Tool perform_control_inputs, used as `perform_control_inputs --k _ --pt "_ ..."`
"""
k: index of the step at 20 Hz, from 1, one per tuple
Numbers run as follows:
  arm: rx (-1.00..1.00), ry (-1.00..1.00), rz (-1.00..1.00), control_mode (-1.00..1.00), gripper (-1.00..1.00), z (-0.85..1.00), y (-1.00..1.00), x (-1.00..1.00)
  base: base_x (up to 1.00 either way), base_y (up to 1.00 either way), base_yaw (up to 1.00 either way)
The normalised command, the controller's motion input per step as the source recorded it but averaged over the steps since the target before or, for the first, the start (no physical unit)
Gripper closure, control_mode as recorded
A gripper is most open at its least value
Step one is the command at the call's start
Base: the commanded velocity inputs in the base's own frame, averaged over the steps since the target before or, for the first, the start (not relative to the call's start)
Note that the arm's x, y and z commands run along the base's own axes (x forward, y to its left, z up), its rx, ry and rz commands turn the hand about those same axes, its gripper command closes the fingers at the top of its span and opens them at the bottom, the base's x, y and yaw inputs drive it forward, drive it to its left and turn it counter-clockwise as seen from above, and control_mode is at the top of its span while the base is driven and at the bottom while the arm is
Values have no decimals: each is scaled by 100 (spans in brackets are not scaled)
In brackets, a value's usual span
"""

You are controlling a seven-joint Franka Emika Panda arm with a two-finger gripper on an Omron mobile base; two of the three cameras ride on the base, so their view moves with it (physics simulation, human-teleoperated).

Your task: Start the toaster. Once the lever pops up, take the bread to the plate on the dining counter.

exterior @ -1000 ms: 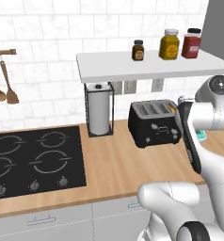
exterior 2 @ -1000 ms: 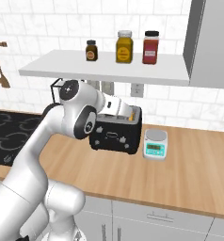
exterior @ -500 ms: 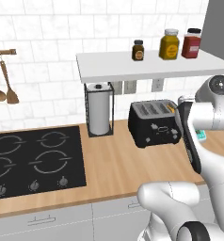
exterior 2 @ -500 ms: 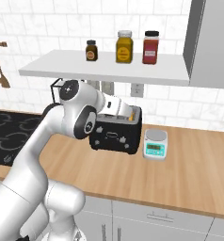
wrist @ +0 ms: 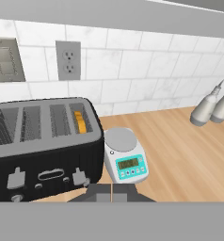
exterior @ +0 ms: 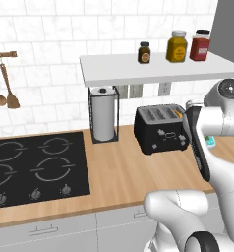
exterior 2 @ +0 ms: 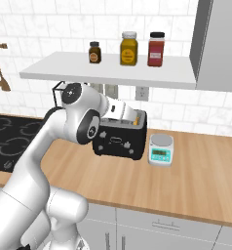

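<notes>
From the left, the black toaster [wrist: 43, 146] sits on the wood counter [wrist: 180, 150] under the wall outlet [wrist: 68, 60] with the bread [wrist: 79, 121] down in its rightmost slot, the small scale [wrist: 125, 155] stands just beside it, and my fingers [wrist: 112, 193], clenched on nothing, hover before both.

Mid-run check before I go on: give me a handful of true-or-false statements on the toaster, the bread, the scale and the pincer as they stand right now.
1. The bread sits in the rightmost slot of the toaster, seen from the hand view. True.
2. The pincer is shut and holds nothing. True.
3. The kitchen scale stands on top of the toaster. False: it stands on the counter beside it.
4. The paper towel roll lies flat on the stove. False: it stands upright in its holder.
5. Three jars stand on the shelf. True.
</notes>
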Motion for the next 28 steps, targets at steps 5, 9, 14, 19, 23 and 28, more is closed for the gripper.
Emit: perform_control_inputs --k 5,9,14,19,23,28 --pt "0 0 0 -100 100 0 0 0 0 0 0" --pt "0 0 0 -100 100 0 0 0 0 0 0" --pt "0 0 0 -100 100 0 0 0 0 0 0" --pt "0 0 0 -100 100 0 0 0 0 0 0" --pt "0 0 0 -100 100 0 0 0 0 0 0" --pt "0 0 0 -100 100 0 0 0 0 0 0"
